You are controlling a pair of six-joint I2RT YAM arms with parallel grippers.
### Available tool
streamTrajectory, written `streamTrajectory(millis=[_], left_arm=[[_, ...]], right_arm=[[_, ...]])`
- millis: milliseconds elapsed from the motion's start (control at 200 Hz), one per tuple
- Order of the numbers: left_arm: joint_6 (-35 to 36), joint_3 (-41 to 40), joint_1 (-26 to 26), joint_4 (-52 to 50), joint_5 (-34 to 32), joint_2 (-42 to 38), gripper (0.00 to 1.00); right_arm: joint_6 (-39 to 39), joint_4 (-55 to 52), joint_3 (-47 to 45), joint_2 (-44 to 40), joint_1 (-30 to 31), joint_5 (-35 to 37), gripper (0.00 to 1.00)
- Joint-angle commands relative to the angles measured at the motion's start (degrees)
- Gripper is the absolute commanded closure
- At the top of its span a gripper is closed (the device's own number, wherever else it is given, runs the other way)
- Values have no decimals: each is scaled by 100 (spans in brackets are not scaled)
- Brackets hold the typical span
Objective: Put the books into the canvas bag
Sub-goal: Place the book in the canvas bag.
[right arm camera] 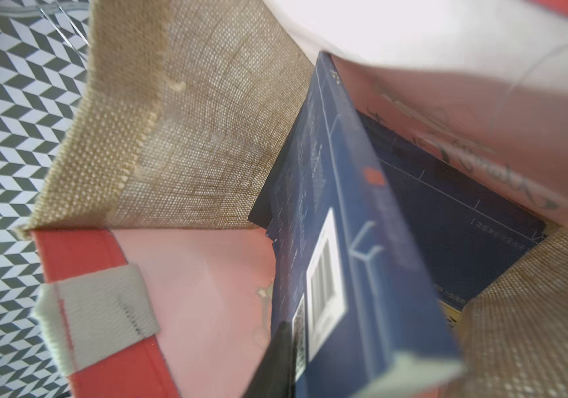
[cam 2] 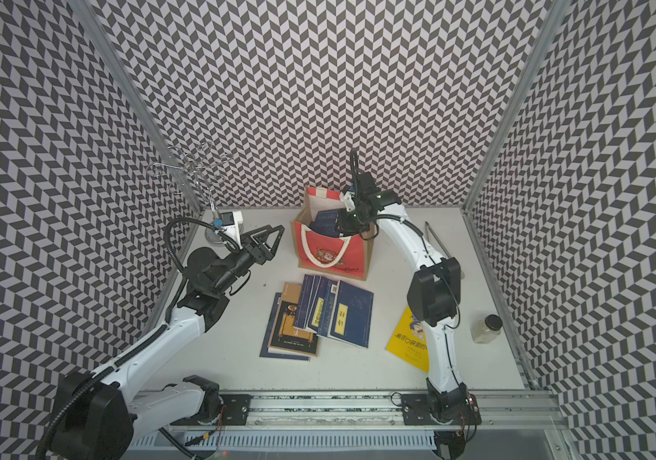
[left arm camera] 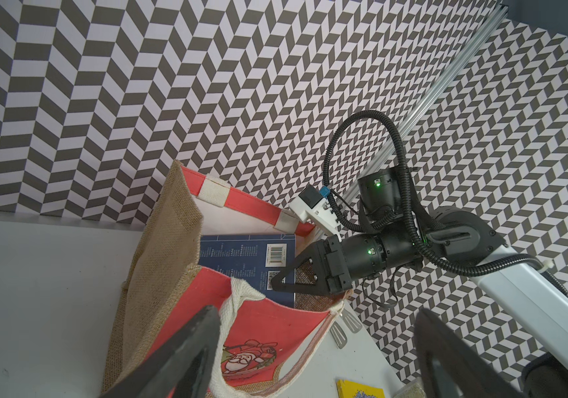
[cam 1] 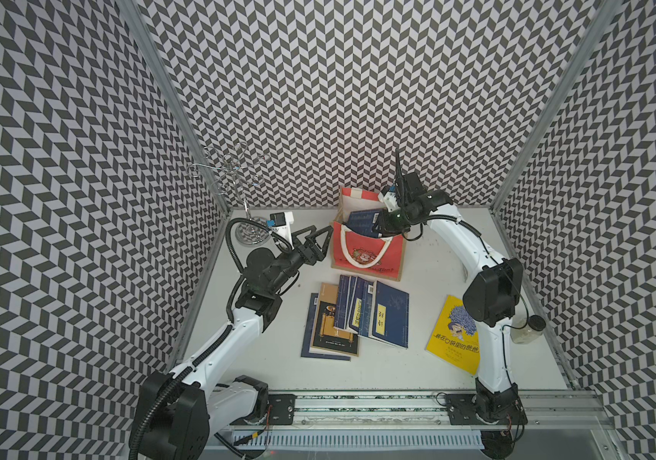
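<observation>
My right gripper [left arm camera: 281,282] is in the canvas bag [cam 1: 366,251] mouth. The navy book [left arm camera: 241,255] sits edge-on between its jaws, long axis down into the bag. Clamped or releasing? Too blurred, I can't tell. My left gripper [cam 1: 320,231] is beside the bag, jaws wide apart, empty.

Looks down into a booth: three walls [cam 1: 358,79] papered in black-and-white chevrons, joined at the back corners by silver aluminium posts [cam 1: 175,99]. Below, a plain white bench [cam 1: 430,278], faintly scuffed, edged along the front by a metal rail [cam 1: 358,402]. Lit softly and evenly, with only faint shadows.
</observation>
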Motion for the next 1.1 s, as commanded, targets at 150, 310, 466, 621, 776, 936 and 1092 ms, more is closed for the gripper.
streamTrajectory(millis=[150,310,466,621,776,936,1092], left_arm=[[53,70,42,-44,-49,-115,13],[61,63,39,-61,-67,-156,13],[143,41,38,-267,-190,-285,4],[261,-140,33,-563,-254,-459,1],[352,-480,3,-790,-157,-641,1],[635,-735,-482,-1139,-370,-772,1],[752,-965,-1244,-1321,-759,-772,1]], right_arm=[[159,6,213,109,15,611,43],[200,278,247,-241,7,1184,32],[51,571,259,-683,26,1740,16],[-190,1071,-364,-1450,113,2014,1],[-165,1888,-1800,-2533,133,1904,1],[16,2946,-4031,-4043,131,1883,1],[421,3634,-6008,-5320,119,1698,1]])
